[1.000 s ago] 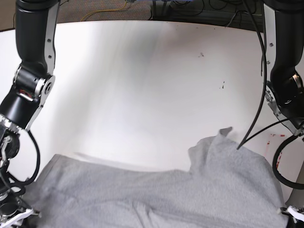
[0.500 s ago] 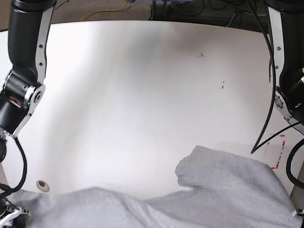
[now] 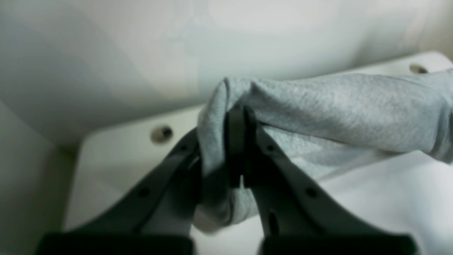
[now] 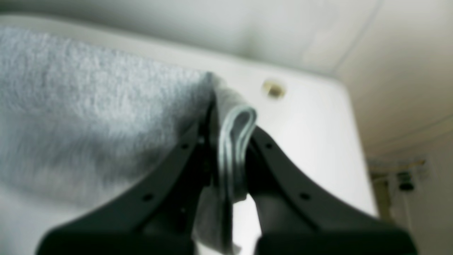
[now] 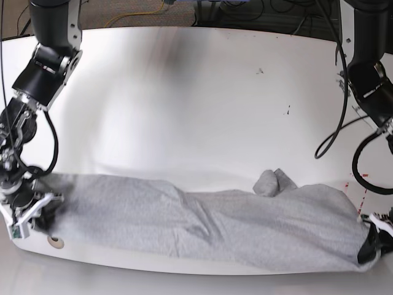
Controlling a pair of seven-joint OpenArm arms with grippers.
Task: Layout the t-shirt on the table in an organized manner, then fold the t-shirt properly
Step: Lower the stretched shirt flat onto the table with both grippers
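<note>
The heather-grey t-shirt [image 5: 202, 224] is held in the air, stretched in a long wrinkled band over the front part of the white table [image 5: 184, 110]. A small bunched fold [image 5: 274, 181] sticks up right of the middle. My left gripper [image 5: 370, 243] is shut on the shirt's right end. In the left wrist view the gripper [image 3: 236, 118] pinches a fold of the t-shirt [image 3: 336, 102]. My right gripper [image 5: 38, 212] is shut on the shirt's left end. In the right wrist view the gripper [image 4: 231, 131] clamps a layered edge of the t-shirt [image 4: 88, 117]. No lettering shows.
A grommet hole [image 5: 56, 242] sits at the front left corner by the right gripper, and shows in the right wrist view [image 4: 273, 89]. Another hole [image 3: 161, 134] lies near the left gripper. A red tape mark [image 5: 359, 184] is at the right edge. Dark specks [image 5: 287, 111] dot the table. Cables hang behind.
Both grippers have moved down and further into view with the shirt. The shirt was already stretched between them at the bottom of the view and now shows further up.
</note>
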